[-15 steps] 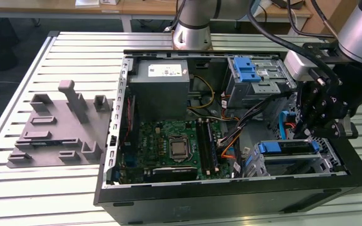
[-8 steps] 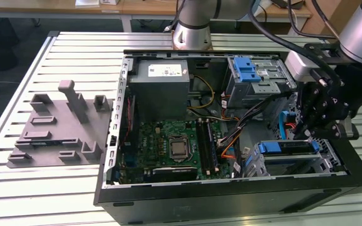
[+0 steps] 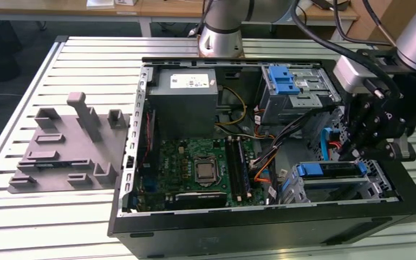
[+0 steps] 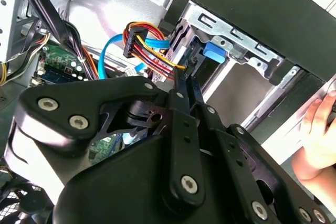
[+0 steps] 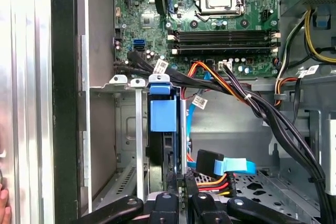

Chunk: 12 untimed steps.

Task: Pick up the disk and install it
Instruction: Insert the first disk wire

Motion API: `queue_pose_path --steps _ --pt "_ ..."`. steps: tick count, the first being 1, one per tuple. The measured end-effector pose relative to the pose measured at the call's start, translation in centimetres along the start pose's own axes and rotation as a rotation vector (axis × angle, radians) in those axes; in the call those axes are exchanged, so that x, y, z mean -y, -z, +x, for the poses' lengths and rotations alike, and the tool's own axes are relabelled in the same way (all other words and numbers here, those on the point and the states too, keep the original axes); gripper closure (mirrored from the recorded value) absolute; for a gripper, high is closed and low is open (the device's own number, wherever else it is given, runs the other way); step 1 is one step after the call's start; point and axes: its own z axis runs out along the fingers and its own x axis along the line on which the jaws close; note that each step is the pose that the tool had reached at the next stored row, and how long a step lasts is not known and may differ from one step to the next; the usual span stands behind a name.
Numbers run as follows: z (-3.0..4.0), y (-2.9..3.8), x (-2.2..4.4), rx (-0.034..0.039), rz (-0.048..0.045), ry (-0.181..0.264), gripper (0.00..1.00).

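- Here we see the gripper (image 3: 358, 153) lowered into the open computer case (image 3: 193, 225), at the corner of the case on the exterior view's right, close to the near wall.
- In both wrist views its fingers (image 5: 178, 182) stand narrow, close together, pressed on the edge of the disk (image 5: 160, 145), which stands on edge inside the drive cage (image 5: 126, 129).
- In the first wrist view the disk's blue carrier tab (image 5: 162, 113) shows at the cage's mouth; the dark body of the drive runs down from it to the fingertips.
- In the second wrist view the fingers (image 4: 184, 98) reach toward the same blue tab (image 4: 212, 52) set in the metal cage (image 4: 247, 51).
- Just beside the gripper hangs a black connector with a flat blue cable (image 5: 231, 165) and a bundle of red, yellow and black wires (image 4: 144, 48).
- The motherboard (image 3: 201, 170) lies on the case floor, and the grey power-supply box (image 3: 182, 105) sits at the far corner.
- A person's hand (image 4: 317, 135) is over the desk, beyond the outer edge of the case.
- The case stands on the slatted desk (image 3: 63, 216), beside a grey moulded fixture (image 3: 67, 146) toward the exterior view's left edge.
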Motion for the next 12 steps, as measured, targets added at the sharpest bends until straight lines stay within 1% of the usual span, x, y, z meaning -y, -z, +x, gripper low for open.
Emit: queue_pose_path --steps 6,12 --pt "0.43 -0.15 0.03 0.0000 -0.0007 -0.001 0.83" --pt "0.46 -0.37 0.03 -0.0002 -0.0018 -0.011 0.83"
